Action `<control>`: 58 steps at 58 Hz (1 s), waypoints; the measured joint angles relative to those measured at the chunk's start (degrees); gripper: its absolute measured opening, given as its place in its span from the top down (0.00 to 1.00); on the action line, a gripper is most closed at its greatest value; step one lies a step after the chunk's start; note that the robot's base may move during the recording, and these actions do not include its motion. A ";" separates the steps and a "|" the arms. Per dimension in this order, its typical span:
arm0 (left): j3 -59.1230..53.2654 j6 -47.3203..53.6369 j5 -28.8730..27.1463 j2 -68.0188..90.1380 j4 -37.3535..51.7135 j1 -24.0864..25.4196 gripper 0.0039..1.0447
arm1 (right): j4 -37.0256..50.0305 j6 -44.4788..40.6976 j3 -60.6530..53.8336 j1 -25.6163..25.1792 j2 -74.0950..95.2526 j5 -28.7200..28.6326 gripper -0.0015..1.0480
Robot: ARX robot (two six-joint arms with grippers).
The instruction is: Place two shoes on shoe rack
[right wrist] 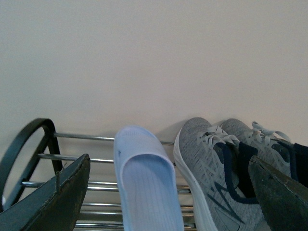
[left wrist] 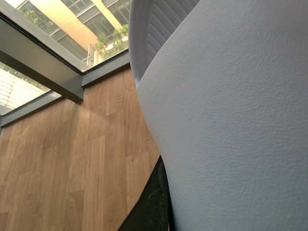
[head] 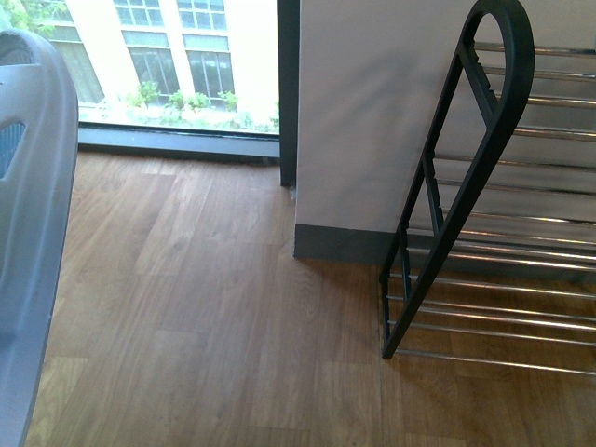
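Note:
My left gripper is shut on a pale blue slide sandal [left wrist: 231, 120], which fills most of the left wrist view; one dark finger [left wrist: 151, 207] shows against it. The same sandal [head: 33, 233] hangs at the far left of the front view, above the wooden floor. The shoe rack [head: 503, 233] stands at the right against the wall. In the right wrist view my right gripper [right wrist: 168, 202] is open over the rack's top shelf [right wrist: 96, 185]. A second pale blue sandal [right wrist: 144, 187] and two grey sneakers [right wrist: 216, 178] lie on that shelf, between its fingers.
Wooden floor [head: 214, 317] stretches between the held sandal and the rack. A window with a dark sill [head: 177, 140] is at the back, and a white wall corner [head: 372, 121] stands behind the rack.

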 joint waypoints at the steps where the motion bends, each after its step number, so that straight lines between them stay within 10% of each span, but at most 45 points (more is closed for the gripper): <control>1: 0.00 0.00 0.00 0.00 -0.02 0.00 0.99 | 0.02 0.59 -0.76 -0.02 -1.42 -0.02 0.09; 40: 0.00 0.00 0.00 0.00 0.00 0.00 0.99 | 2.71 12.37 -18.40 -8.37 -23.17 -4.04 0.09; 49: 0.00 0.00 0.04 0.00 0.00 0.00 0.99 | -7.93 9.60 -17.64 -9.97 -25.07 -25.09 0.27; 58: 0.00 0.00 -0.02 0.00 -0.02 0.00 0.99 | -10.43 8.44 -20.83 -3.72 -30.18 -23.58 0.50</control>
